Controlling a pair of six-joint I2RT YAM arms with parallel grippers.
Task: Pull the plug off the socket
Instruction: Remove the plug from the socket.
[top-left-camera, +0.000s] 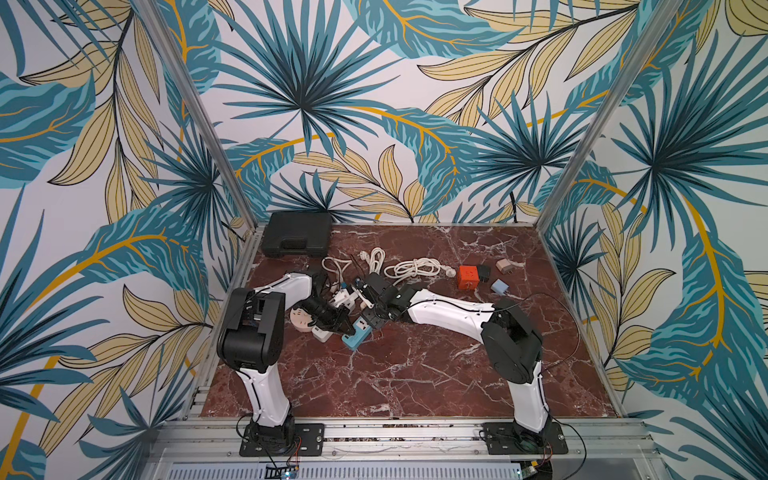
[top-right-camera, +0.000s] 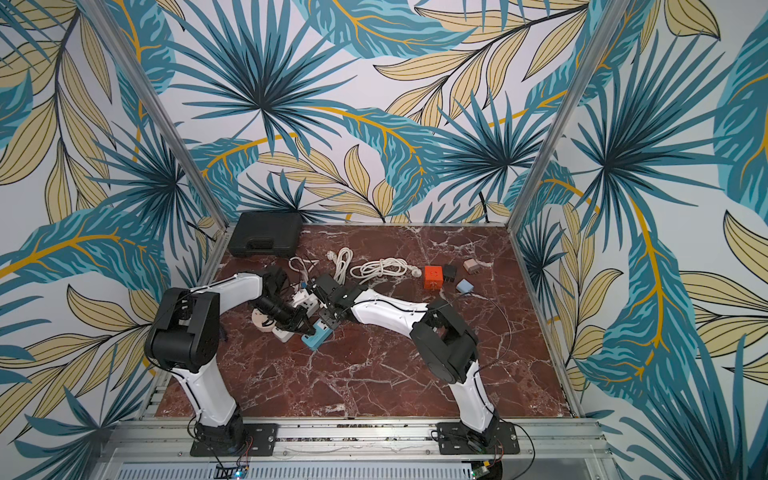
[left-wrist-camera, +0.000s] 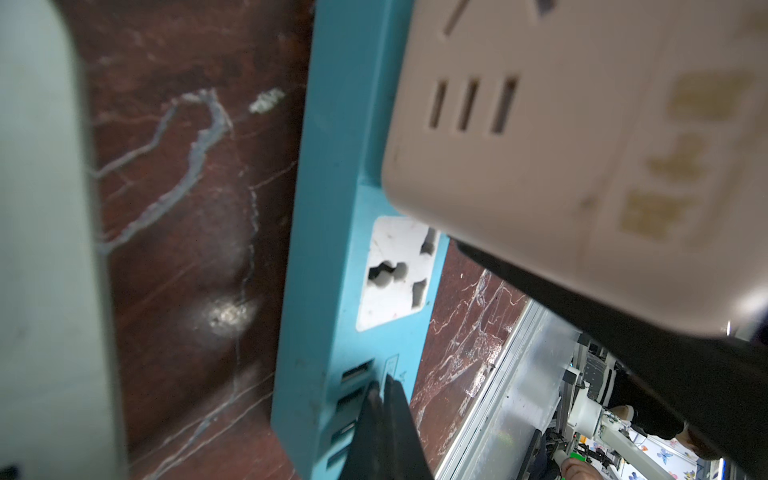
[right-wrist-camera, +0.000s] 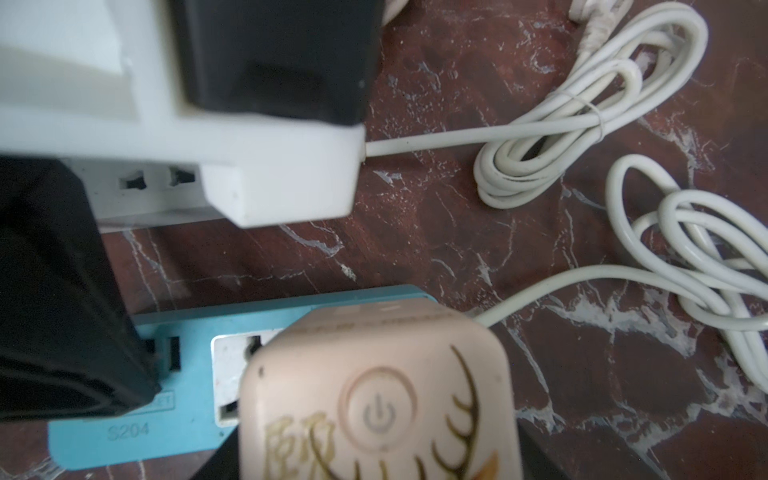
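A blue power strip, the socket (right-wrist-camera: 174, 324) (left-wrist-camera: 332, 208) (top-left-camera: 353, 340) (top-right-camera: 314, 340), lies flat on the marble. A pale pink cube plug (right-wrist-camera: 374, 399) (left-wrist-camera: 561, 145) with a power button and gold antlers sits over the strip's white outlet. My right gripper (right-wrist-camera: 374, 457) (top-left-camera: 374, 318) holds this plug, with a black finger on each side. I cannot tell whether its prongs are still in the outlet. My left gripper (left-wrist-camera: 381, 386) (top-left-camera: 348, 330) (top-right-camera: 308, 330) is shut, its tips pressing on the strip beside the USB ports.
A white power strip (right-wrist-camera: 266, 166) (top-left-camera: 345, 297) lies just left of the blue one. Bundled white cables (right-wrist-camera: 582, 124) (top-left-camera: 411, 268) are farther back. An orange cube (top-left-camera: 468, 277) and small adapters (top-left-camera: 500, 286) sit back right. A black case (top-left-camera: 297, 235) fills the back left corner.
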